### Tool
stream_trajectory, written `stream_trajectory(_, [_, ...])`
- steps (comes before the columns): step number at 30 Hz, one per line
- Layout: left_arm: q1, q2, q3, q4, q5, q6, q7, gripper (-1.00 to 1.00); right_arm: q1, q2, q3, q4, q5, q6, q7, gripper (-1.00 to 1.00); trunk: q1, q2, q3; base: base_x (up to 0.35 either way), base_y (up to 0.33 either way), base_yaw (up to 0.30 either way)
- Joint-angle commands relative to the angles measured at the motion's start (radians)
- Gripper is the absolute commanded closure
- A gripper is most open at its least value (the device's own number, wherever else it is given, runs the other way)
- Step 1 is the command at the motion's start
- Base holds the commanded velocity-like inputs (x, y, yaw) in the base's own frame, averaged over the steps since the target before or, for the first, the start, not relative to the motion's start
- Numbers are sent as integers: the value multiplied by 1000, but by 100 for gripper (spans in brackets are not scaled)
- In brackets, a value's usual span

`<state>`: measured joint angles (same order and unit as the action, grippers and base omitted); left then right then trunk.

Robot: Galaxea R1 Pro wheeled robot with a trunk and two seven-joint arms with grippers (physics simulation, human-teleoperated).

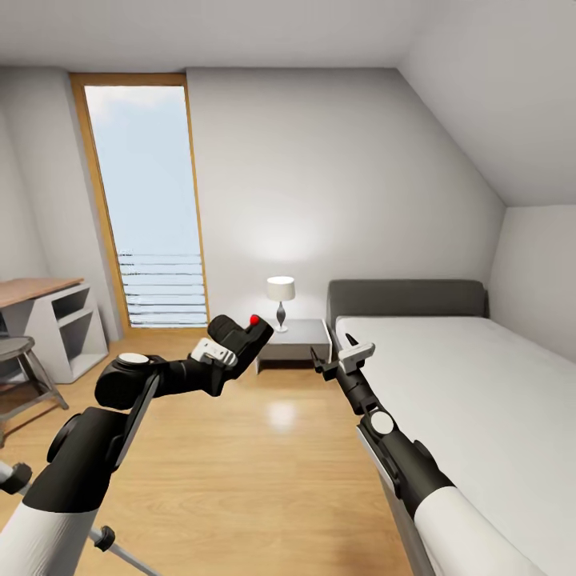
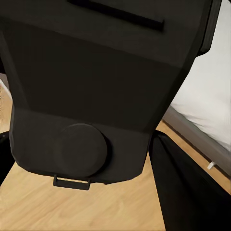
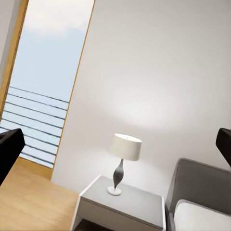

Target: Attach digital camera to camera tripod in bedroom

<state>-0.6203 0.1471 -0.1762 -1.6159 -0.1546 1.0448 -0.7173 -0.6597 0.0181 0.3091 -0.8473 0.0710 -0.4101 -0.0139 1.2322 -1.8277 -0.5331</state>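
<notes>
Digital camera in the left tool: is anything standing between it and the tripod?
Nothing visible does. The left tool holds the digital camera above bare wood floor. The camera tripod shows only partly, low beside the left arm.

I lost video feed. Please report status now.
Left gripper shut on digital camera, held up. Right gripper open, empty. Camera tripod low beside left arm. Nothing between them.

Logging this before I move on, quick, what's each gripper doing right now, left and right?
Left gripper: closed on the digital camera, held up over the floor.
Right gripper: open, holding nothing, raised beside the bed.
</notes>
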Motion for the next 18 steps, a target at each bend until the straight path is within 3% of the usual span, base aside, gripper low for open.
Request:
stream_trajectory(1, [-1, 1, 4, -1, -9, 2, -11, 100, 0, 0, -1, 2, 7, -3, -1, -100, -4, 7, 2, 0, 0, 0])
stream_trajectory(18, [-1, 0, 7, -1, -9, 2, -11, 100, 0, 0, -1, 7, 7, -3, -1, -100, -69, 126, 55, 0, 0, 0])
